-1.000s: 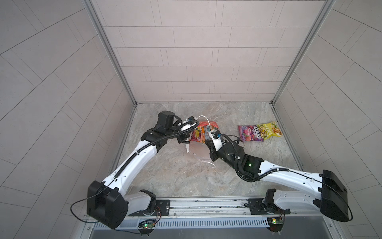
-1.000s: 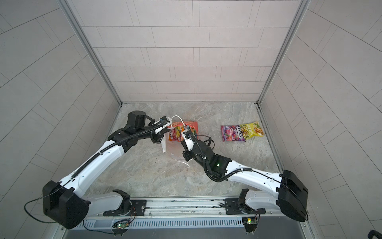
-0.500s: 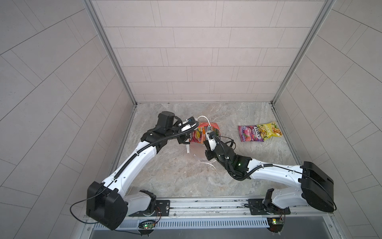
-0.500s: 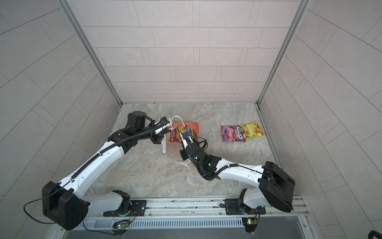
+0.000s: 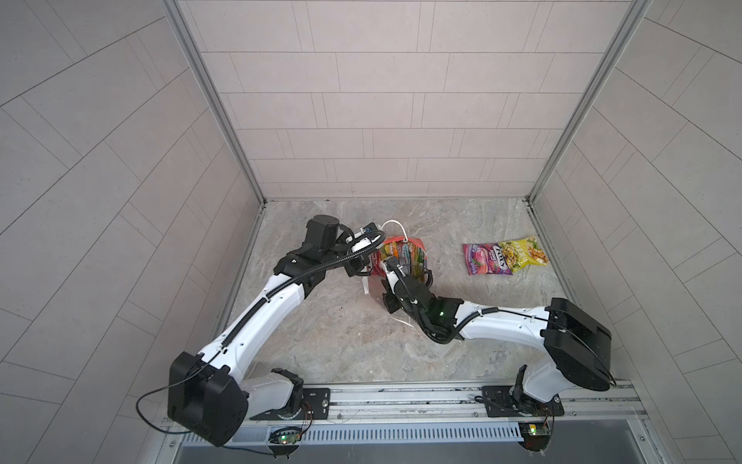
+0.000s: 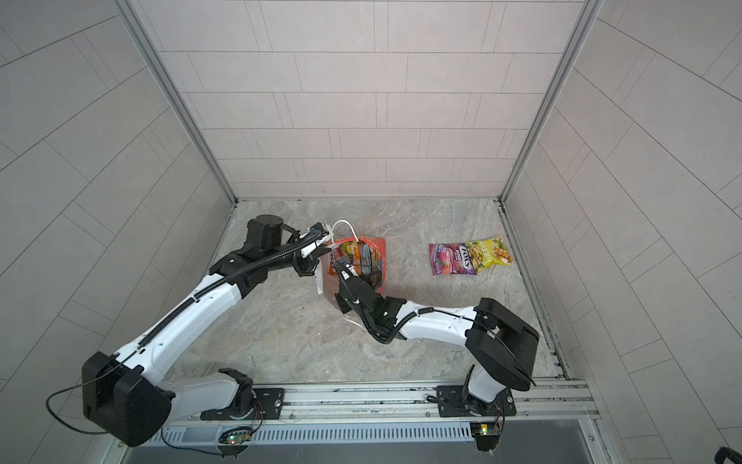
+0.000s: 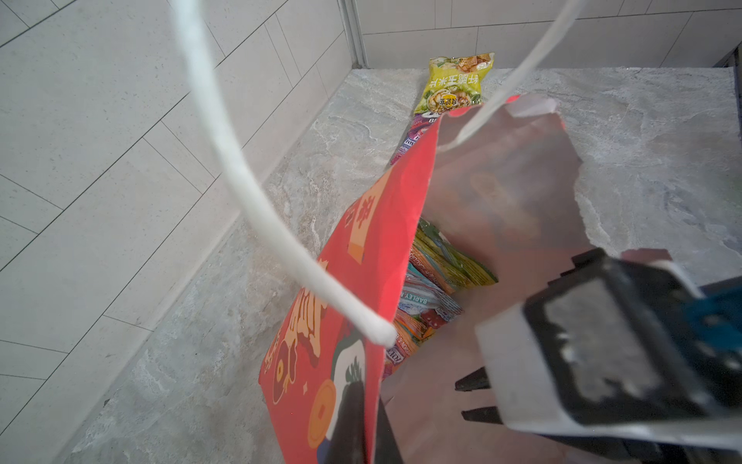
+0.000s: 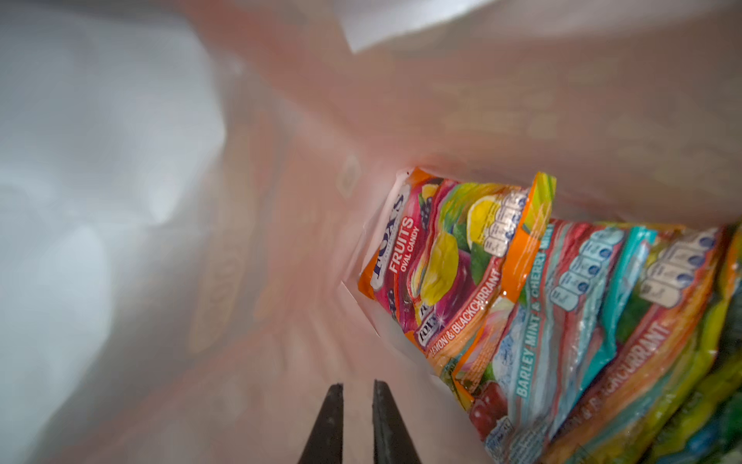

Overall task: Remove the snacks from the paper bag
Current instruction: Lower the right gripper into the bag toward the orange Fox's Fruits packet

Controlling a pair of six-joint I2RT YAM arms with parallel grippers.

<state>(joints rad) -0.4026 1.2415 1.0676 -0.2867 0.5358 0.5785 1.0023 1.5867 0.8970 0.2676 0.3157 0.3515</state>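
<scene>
The red paper bag (image 5: 420,246) (image 6: 381,249) stands tilted at mid-floor, mouth up. My left gripper (image 7: 371,426) is shut on its far wall, seen in both top views (image 5: 361,265) (image 6: 315,261). Several snacks (image 8: 522,301) (image 7: 437,277) lie stacked inside: an orange FOX'S packet (image 8: 433,257) on top, a teal one (image 8: 570,305) beside it. My right gripper (image 8: 357,385) reaches into the bag mouth (image 5: 395,267) (image 6: 345,267), jaws a narrow gap apart, nothing between them, beside the packets and not touching them. A purple snack (image 5: 484,259) (image 6: 451,259) and a yellow-green one (image 5: 524,257) (image 6: 488,253) lie on the floor.
The bag's white cord handle (image 5: 395,225) (image 7: 241,180) loops up over the mouth. Tiled walls (image 5: 361,120) close the back and both sides of the marble floor (image 5: 341,333). A metal rail (image 5: 401,401) with both arm bases runs along the front.
My right arm has folded in and pushed its gripper further into the bag mouth, and its jaws have parted a little. The left gripper keeps its hold on the bag.
</scene>
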